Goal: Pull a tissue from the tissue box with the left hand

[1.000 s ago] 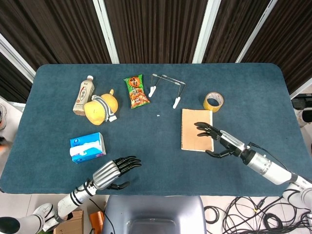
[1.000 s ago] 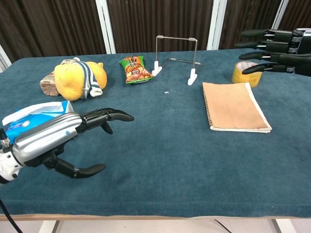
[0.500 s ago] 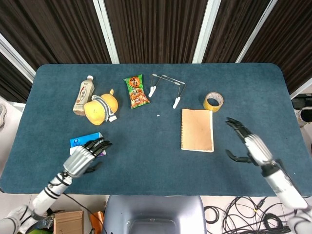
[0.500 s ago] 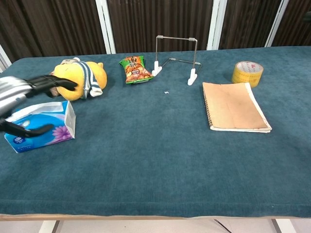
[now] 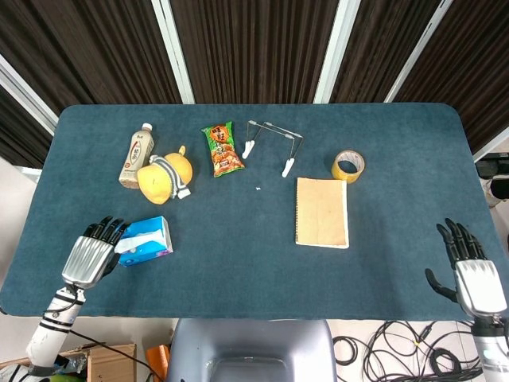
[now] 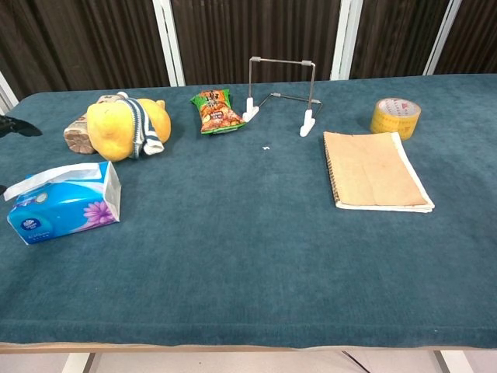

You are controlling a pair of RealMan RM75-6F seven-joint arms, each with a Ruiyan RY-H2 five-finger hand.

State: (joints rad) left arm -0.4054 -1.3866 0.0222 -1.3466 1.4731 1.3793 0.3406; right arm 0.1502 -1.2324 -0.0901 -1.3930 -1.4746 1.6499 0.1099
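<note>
The blue tissue box (image 5: 146, 240) (image 6: 62, 203) lies near the table's front left, with a white tissue (image 6: 53, 176) sticking out of its top. My left hand (image 5: 91, 255) hovers just left of the box with fingers spread and nothing held; in the chest view only dark fingertips (image 6: 17, 127) show at the left edge. My right hand (image 5: 471, 274) is open at the table's front right edge, far from the box, and absent from the chest view.
A yellow plush toy (image 5: 163, 177), a drink bottle (image 5: 136, 155) and a snack packet (image 5: 223, 149) lie behind the box. A wire stand (image 5: 270, 145), tape roll (image 5: 348, 165) and brown notebook (image 5: 322, 212) sit toward the right.
My left hand has swung left from over the box to beside it. The right hand has pulled back from the notebook to the table's front right edge.
</note>
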